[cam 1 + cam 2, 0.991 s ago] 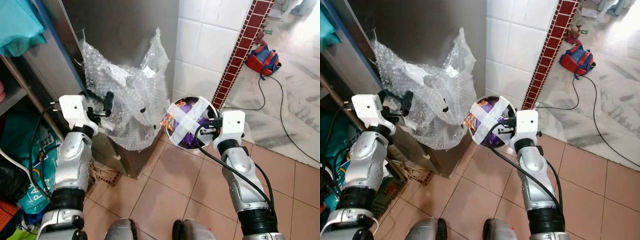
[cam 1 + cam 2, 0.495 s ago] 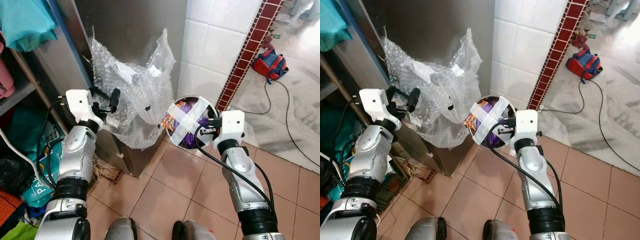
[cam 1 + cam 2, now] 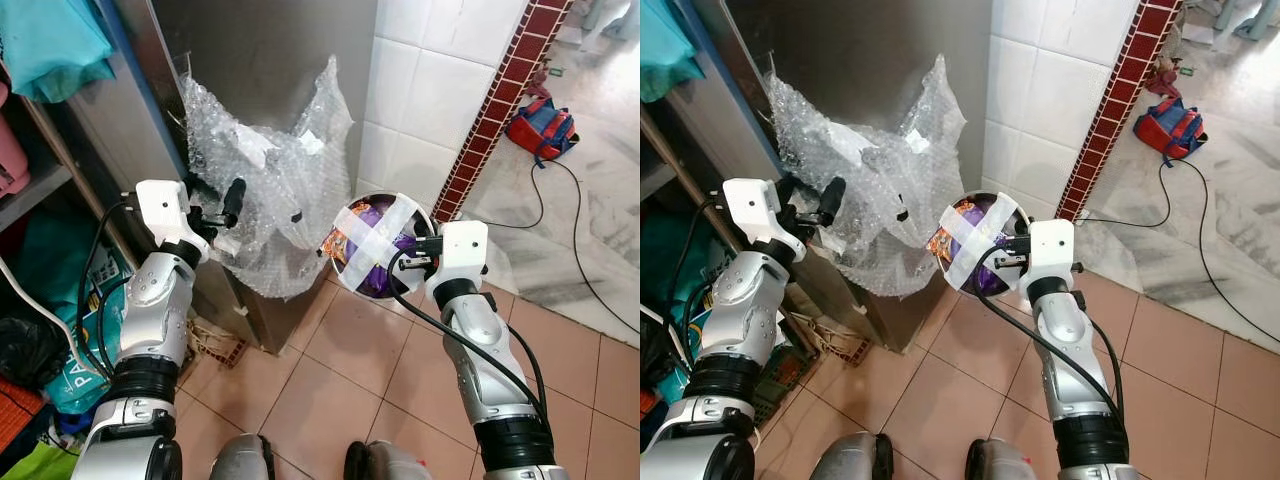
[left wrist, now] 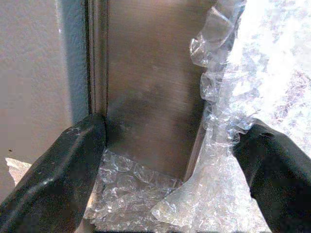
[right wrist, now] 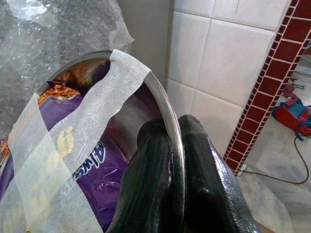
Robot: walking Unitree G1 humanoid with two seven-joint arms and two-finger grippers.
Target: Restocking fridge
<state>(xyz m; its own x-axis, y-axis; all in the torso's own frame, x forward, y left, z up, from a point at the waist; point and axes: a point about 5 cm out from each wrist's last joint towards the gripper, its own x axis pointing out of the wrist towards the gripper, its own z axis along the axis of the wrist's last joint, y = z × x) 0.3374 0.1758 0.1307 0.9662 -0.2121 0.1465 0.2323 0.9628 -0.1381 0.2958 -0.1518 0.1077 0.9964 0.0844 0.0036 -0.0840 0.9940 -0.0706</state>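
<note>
Steel fridge door (image 3: 260,60) shut, bubble wrap (image 3: 275,200) over its edge. Left gripper (image 3: 215,205) has closed in since a second ago, fingers wide astride that edge. Right gripper (image 5: 172,160) pinches taped snack bowl (image 3: 375,245) rim. Door-opening comes next.

Left arm closing in on the wrapped fridge

Over the last second the left gripper (image 3: 222,203) has moved closer to the bubble wrap (image 3: 275,190) on the fridge (image 3: 250,60), its fingers spread, now touching the plastic at the door's edge. The camera has swung too, shifting the whole scene.
</note>
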